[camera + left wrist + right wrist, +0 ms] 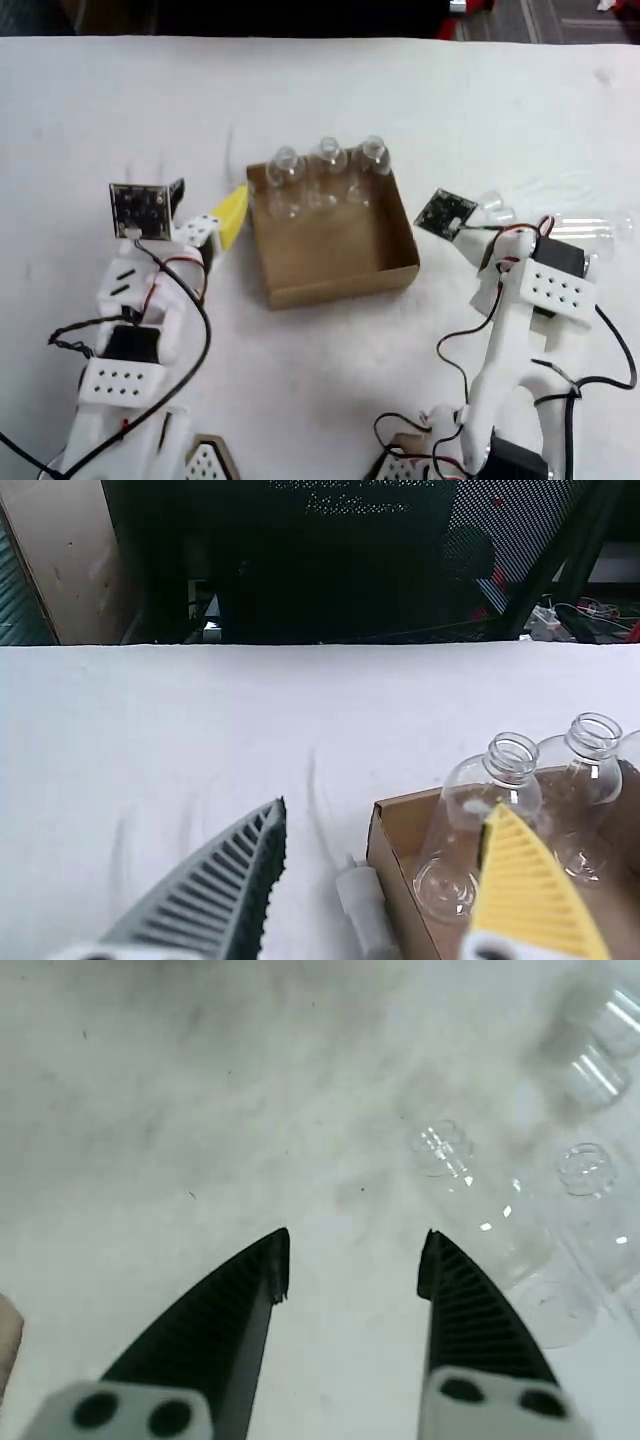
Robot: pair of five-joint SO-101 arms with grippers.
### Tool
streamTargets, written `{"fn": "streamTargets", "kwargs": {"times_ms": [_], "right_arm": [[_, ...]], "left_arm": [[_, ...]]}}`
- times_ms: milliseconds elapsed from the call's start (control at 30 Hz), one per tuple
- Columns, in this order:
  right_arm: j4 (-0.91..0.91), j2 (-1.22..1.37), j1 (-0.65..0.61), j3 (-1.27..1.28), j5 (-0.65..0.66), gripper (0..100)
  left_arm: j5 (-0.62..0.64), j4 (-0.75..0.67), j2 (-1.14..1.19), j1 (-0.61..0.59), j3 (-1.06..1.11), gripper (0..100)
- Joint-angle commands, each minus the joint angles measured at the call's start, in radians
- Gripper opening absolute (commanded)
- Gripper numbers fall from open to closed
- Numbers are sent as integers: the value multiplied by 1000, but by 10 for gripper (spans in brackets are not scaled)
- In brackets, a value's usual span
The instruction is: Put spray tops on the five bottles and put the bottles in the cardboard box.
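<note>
Step in hand, as judged: the boxing stage, part done. The box sat at table centre. Three bottles stood upright along its 12 o'clock wall. Their necks were open in the left wrist view, with no spray tops fitted.

Left gripper: fingers apart, holding nothing, positioned at the box's 9 o'clock wall. A small white piece lay on the table just beside that wall, between the fingers. It may be a spray top, but this could not be confirmed.

Right gripper: fingers apart and empty, above bare table at the box's 3 o'clock. Loose bottles lay on their sides just beyond it, uncapped. The nearest lay just off one fingertip.

Next move, as judged: the right gripper would need to come over the nearest loose bottle and close across its body. The round, clear body may roll or slip. The three boxed bottles lacked tops, so boxing alone would not finish the task.
</note>
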Motion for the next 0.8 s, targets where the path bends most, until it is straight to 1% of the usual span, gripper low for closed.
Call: {"fn": "streamTargets", "kwargs": {"times_ms": [0, 267, 467, 567, 767], "right_arm": [[-54, 5, -8, 31, 55, 191], [-180, 1, 7, 133, 161, 191], [-197, 12, 48, 104, 336, 191], [-147, 39, 47, 46, 416, 191], [85, 231, 44, -285, 420, 191]], "left_arm": [[-9, -25, -28, -2, -5, 293], [-9, -25, -28, -2, -5, 293], [-9, -25, -27, -2, -5, 293], [-9, -25, -27, -2, -5, 293], [-9, -25, -27, -2, -5, 293]]}}
